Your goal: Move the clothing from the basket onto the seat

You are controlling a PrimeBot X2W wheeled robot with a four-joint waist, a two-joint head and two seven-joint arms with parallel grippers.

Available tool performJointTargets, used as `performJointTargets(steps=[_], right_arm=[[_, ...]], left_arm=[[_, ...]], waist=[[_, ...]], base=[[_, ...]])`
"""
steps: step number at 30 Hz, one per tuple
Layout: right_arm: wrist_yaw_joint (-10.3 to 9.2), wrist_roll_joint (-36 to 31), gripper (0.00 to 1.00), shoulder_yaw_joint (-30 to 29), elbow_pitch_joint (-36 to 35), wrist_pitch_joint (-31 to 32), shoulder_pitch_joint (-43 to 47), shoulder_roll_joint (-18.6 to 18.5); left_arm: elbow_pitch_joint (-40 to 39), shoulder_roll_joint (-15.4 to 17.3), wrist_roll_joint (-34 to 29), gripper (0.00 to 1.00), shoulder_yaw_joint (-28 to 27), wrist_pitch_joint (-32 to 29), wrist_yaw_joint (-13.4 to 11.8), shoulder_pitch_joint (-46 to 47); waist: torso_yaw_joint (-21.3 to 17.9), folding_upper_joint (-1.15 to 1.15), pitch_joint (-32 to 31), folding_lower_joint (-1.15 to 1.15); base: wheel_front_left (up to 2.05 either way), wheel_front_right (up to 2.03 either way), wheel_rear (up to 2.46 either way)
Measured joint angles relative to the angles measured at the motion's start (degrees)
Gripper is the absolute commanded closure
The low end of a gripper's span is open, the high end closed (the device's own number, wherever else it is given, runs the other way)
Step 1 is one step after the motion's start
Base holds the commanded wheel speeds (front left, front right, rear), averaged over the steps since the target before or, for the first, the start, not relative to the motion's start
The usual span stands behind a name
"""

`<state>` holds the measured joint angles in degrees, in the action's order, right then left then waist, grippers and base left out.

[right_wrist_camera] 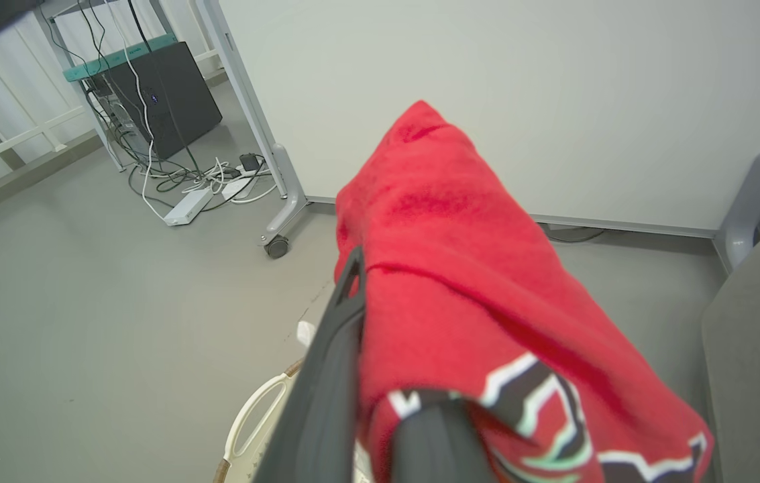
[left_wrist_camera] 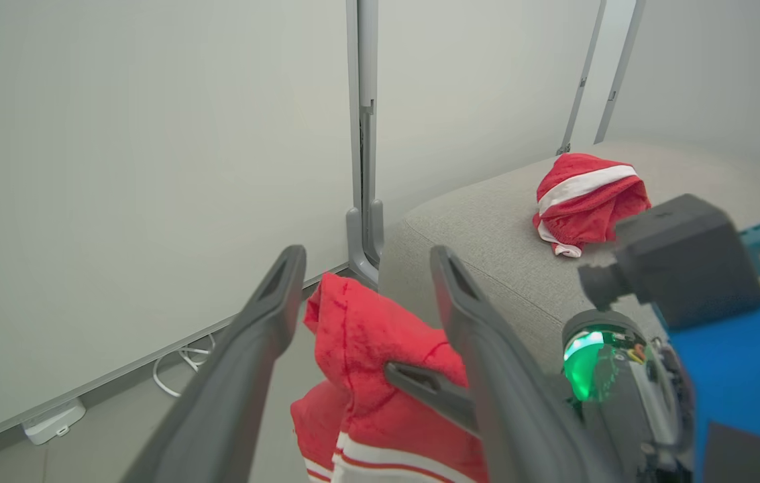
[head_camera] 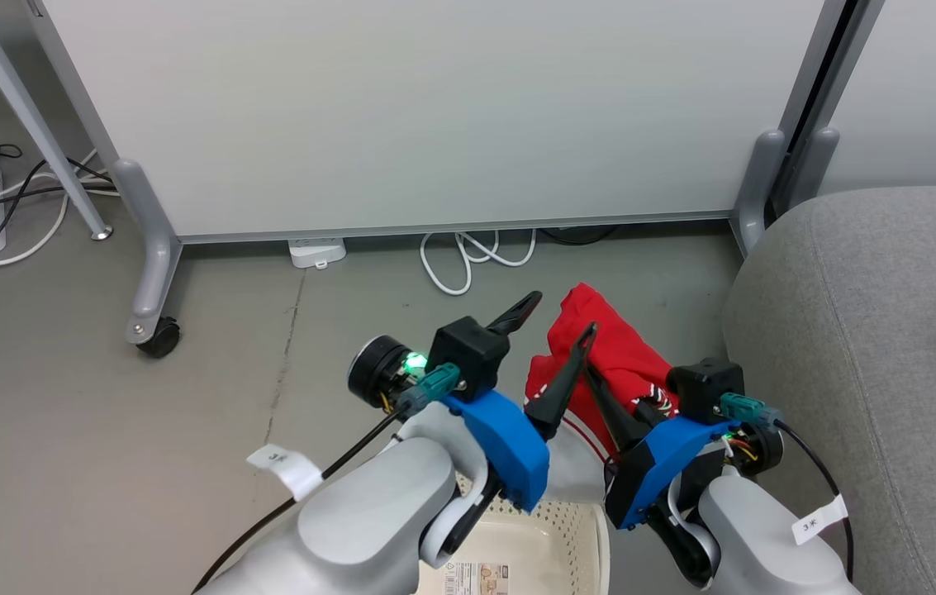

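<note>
My right gripper is shut on a red garment of the clothing, held up above the floor between the basket and the seat. In the right wrist view the cloth drapes over that gripper's fingers and hides one fingertip. My left gripper stands wide open just left of the garment; in its wrist view its fingers straddle the cloth's top without pinching it. The cream basket shows below both arms. Another red and white garment lies on the grey seat.
A white partition panel on castor feet stands across the floor ahead. Cables and power strips lie at its base. A dark computer case stands far off in the right wrist view.
</note>
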<state>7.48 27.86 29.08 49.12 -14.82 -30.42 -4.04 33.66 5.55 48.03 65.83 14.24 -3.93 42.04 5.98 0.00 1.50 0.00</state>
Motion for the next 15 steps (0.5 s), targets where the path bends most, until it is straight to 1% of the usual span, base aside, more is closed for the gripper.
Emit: performJointTargets(steps=[4,8,11,15], right_arm=[[0.0,0.03,1.0,-0.51,-0.45,-0.07,0.13,-0.35],[0.0,0.0,1.0,-0.76,-1.02,-0.07,0.44,-0.53],[0.0,-0.07,1.0,-0.82,-1.42,-0.08,0.7,-0.68],[0.0,-0.19,1.0,-1.09,-2.0,-0.09,0.81,-0.92]], left_arm=[[-1.86,1.56,-1.59,0.0,-2.14,0.6,-0.33,-2.52],[-5.87,3.46,-5.6,0.0,-6.75,0.75,-1.77,-5.98],[-8.28,4.7,-8.37,0.0,-9.93,0.75,-2.1,-9.92],[-9.6,5.58,-11.29,0.0,-13.7,0.75,-2.25,-14.47]], waist=[[0.0,0.0,-0.05,0.0],[-0.21,0.0,-0.16,0.0],[-0.5,0.0,-0.24,0.0],[-0.95,0.0,-0.34,0.0]], base=[[0.0,0.0,0.0],[0.0,0.0,0.0],[0.0,0.0,0.0],[0.0,0.0,0.0]])
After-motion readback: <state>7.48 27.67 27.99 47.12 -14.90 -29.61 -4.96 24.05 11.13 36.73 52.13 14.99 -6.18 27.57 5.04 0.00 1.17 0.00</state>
